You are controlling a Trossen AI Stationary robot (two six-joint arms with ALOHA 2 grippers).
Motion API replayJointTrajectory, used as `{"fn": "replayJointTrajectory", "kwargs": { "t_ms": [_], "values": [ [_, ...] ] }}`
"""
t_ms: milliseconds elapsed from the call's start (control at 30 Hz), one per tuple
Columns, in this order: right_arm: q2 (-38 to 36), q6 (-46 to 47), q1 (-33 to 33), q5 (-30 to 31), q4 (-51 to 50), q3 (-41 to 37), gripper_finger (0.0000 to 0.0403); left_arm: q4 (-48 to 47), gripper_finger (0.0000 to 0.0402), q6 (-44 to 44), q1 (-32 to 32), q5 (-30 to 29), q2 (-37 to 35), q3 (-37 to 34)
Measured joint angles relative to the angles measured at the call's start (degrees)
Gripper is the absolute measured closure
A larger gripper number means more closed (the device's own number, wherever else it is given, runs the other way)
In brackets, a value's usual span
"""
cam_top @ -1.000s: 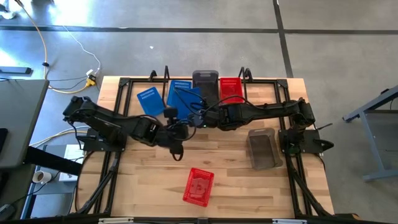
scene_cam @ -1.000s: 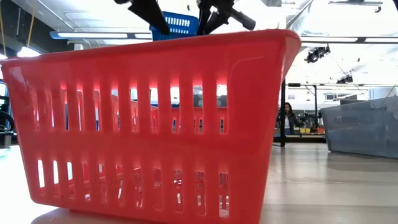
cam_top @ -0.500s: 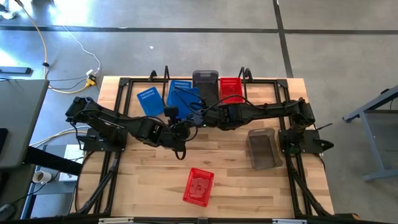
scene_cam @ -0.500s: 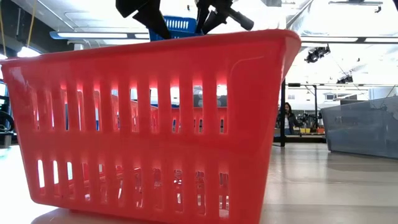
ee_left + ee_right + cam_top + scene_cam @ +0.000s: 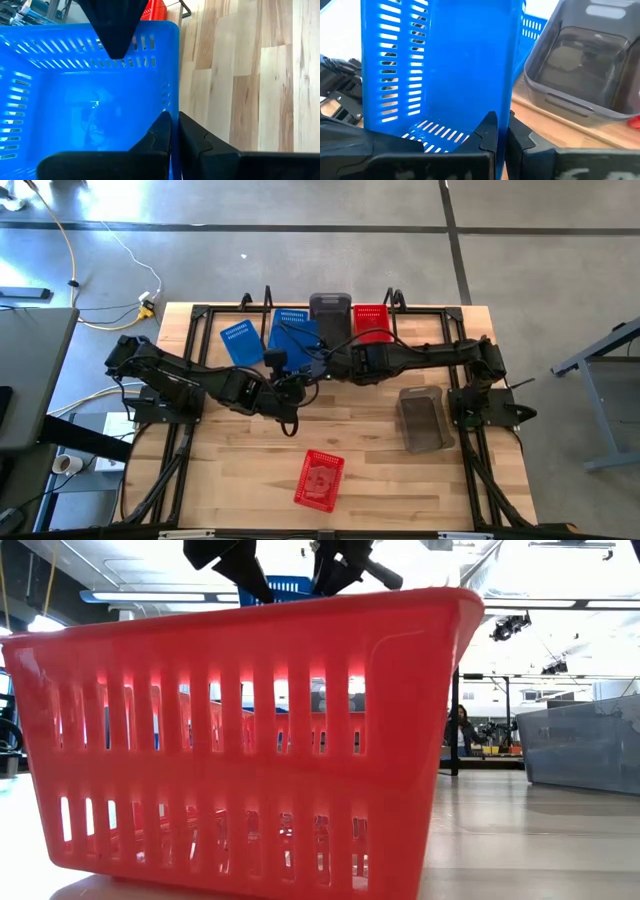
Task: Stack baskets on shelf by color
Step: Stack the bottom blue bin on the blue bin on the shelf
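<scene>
Both arms are on one blue basket (image 5: 297, 338) now, held between them near the back of the table (image 5: 250, 470). Against the view a second ago, both grippers have barely moved, though this basket looks on its way to the blue stack. The left wrist view shows that gripper's jaws pinched on a blue wall at the rim; the right gripper (image 5: 501, 131) has its jaws closed on another wall. The basket is tilted (the right wrist view looks along an upended side), its long axis running roughly six to twelve o'clock, mouth turned toward the left arm, I'd judge. On the shelf: a blue basket (image 5: 291, 317) at eleven o'clock of table centre, a grey one (image 5: 329, 308) at twelve, a red one (image 5: 372, 318) at one. Another blue basket (image 5: 238, 342) lies at ten o'clock, a grey basket (image 5: 422, 418) at three, a red basket (image 5: 320, 479) at six, filling the low view.
</scene>
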Motion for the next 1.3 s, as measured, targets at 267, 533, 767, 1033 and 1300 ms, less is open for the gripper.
{"fn": "replayJointTrajectory", "kwargs": {
  "t_ms": [267, 533, 767, 1033, 1300],
  "values": [
    [0.00, -6.06, -1.79, -5.83, 0.61, 0.00, 0.0402, -0.19, 0.0400, 1.02, 0.00, 0.31, 0.00, -0.04],
    [-0.02, -8.43, -3.66, -8.95, 2.32, 0.00, 0.0380, -0.52, 0.0401, 1.32, 0.20, -0.42, -0.04, -0.04],
    [-0.35, -11.60, -4.86, -8.83, 2.77, 0.00, 0.0303, -3.65, 0.0401, 1.06, 2.16, -0.34, -0.09, -0.04],
    [-4.08, -15.76, -6.19, -8.12, 1.87, 0.00, 0.0269, -7.92, 0.0401, -0.95, 4.94, -0.08, -1.81, -0.07],
    [-8.87, -20.09, -7.56, -5.47, -1.51, 0.00, 0.0269, -7.60, 0.0401, -0.23, 8.30, 3.83, -7.35, -1.59]
  ]
}}
